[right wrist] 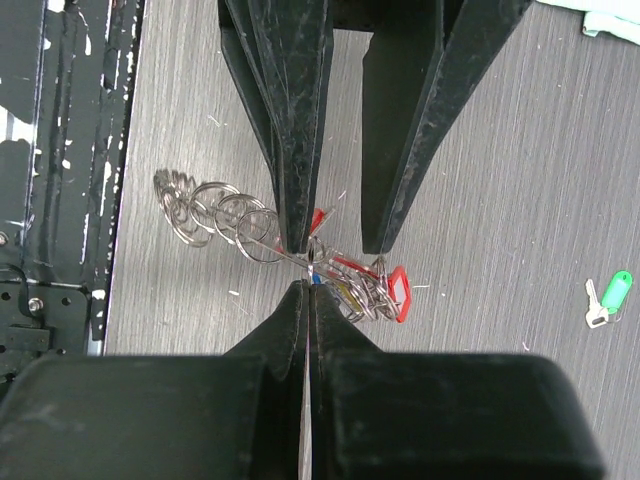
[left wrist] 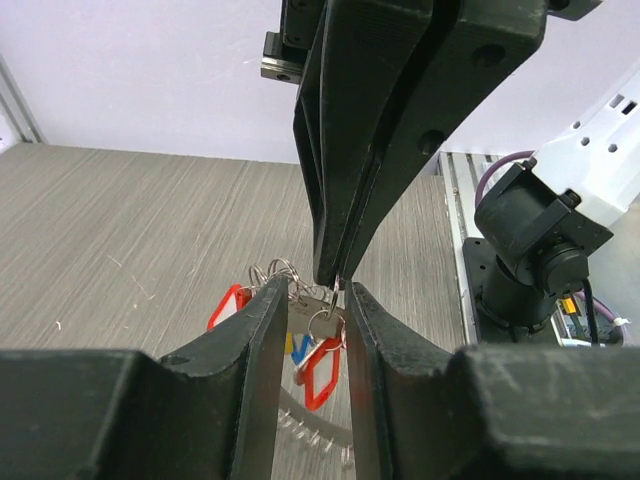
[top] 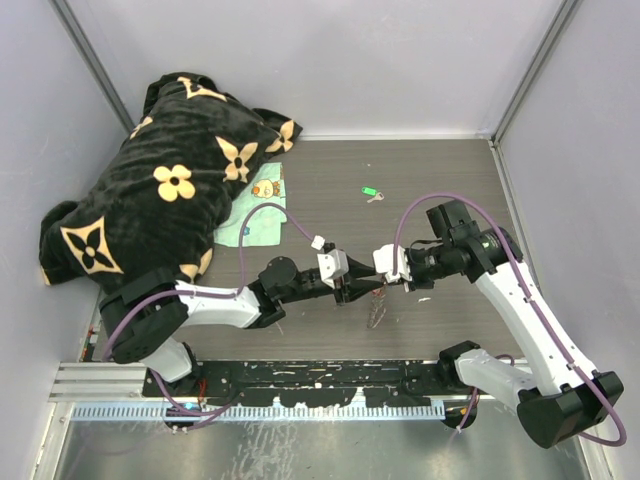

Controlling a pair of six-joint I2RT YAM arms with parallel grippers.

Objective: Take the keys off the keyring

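While your right gripper is clamping tight on what looks like the thin wire of the keyring, above mid-table, the keys are bunching just beside its tips with a red tag outermost. The ring's coils are trailing off to one side. Whether they are touching the table you cannot tell from here. Your left gripper is standing part-way apart, one finger on each side of the bunch, and is not visibly pinching anything. A green key is lying well apart on the table, already free. Handling, as a judgement: the bunch is weighing very little, so it is likely swinging and twisting at any nudge. The metal is hard and slick, the tags are smooth plastic, and nothing looks fragile. The ring is probably behaving loose and springy rather than stiff. You are better off taking one key by its flat silver head, close to its small loop. A tag is likely pivoting and slipping under the fingers.
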